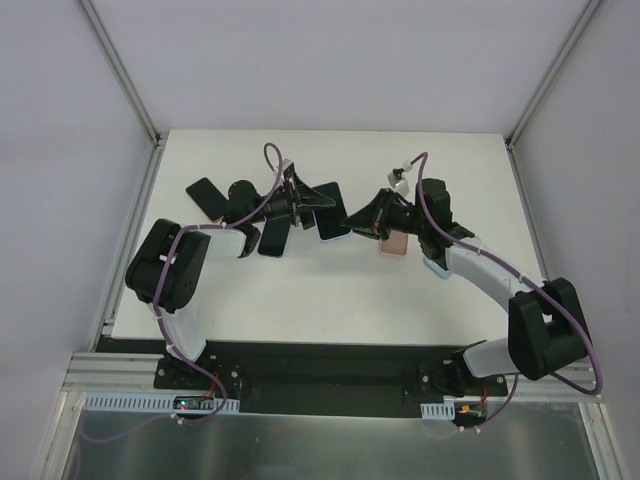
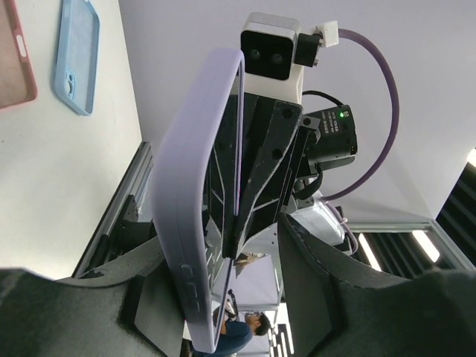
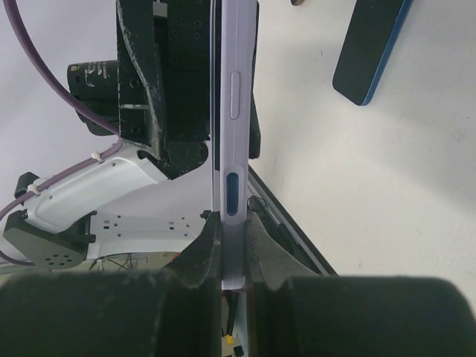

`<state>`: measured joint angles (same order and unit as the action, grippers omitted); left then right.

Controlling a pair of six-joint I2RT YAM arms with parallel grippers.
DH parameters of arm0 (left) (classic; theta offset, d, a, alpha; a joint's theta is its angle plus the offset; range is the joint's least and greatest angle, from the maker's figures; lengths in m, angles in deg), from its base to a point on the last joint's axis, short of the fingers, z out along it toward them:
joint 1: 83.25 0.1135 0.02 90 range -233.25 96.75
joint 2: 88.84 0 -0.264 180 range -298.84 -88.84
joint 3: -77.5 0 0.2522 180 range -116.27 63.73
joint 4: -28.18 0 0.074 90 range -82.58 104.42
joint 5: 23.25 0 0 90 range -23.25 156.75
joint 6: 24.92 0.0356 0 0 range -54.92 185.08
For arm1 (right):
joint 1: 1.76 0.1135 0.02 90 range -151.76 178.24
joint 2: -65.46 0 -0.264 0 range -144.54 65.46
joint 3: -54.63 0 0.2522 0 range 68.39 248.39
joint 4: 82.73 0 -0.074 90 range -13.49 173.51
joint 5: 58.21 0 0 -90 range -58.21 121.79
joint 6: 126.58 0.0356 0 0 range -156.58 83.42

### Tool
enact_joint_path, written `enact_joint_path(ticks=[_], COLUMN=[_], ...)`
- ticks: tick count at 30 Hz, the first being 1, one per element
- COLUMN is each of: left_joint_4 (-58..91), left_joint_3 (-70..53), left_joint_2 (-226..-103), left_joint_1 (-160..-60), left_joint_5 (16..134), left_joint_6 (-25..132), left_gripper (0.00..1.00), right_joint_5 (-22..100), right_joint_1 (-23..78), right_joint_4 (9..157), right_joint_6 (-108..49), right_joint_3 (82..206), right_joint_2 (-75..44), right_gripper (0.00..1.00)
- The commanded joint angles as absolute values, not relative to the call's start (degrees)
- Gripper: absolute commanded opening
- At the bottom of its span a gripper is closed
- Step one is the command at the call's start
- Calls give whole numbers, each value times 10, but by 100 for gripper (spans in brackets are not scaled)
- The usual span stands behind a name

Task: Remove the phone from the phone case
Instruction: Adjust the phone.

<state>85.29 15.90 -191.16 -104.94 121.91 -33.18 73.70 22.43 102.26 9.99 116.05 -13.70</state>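
Note:
A lilac phone case (image 1: 333,218) with the phone in it is held in the air between both arms. In the left wrist view the case (image 2: 190,186) stands on edge, and the phone's glossy screen (image 2: 222,186) faces right. My left gripper (image 2: 234,290) straddles it. One finger (image 2: 152,297) lies against the case's back, while the other (image 2: 316,282) stands off from the screen with a gap. My right gripper (image 3: 234,253) is shut on the other end of the case (image 3: 234,111), clamping its lilac edge just below the side buttons.
On the table lie a black phone (image 1: 207,197), a dark blue phone (image 1: 274,238), a pink case (image 1: 393,243) and a light blue case (image 1: 437,266). White walls enclose the table on the left, back and right.

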Motion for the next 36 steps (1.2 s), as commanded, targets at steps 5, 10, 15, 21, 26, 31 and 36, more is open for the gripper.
enact_joint_path(ticks=[5, 10, 15, 21, 26, 31, 36], left_joint_4=[1032, 1049, 1060, 1068, 1070, 1072, 1072], left_joint_3=[149, 149, 145, 140, 140, 137, 128], left_joint_2=[-1909, -1913, -1911, -1913, -1913, -1910, -1904], left_joint_1=[-1057, -1057, -1056, -1056, -1055, -1049, -1043], left_joint_5=[1230, 1226, 1219, 1212, 1208, 1202, 1203], left_joint_6=[-354, -373, -384, -391, -392, -393, -393], left_gripper=[17, 0, 0, 0, 0, 0, 0], right_joint_5=[716, 713, 711, 708, 710, 710, 706], right_joint_1=[223, 224, 223, 223, 223, 223, 223], right_joint_4=[1118, 1119, 1122, 1140, 1198, 1275, 1294], right_joint_6=[169, 168, 168, 187, 232, 291, 301], right_joint_3=[1173, 1167, 1142, 1105, 1085, 1060, 1047], right_joint_2=[-164, -159, -129, -93, -93, -97, -90], right_gripper=[1, 1, 41, 20, 27, 34, 33])
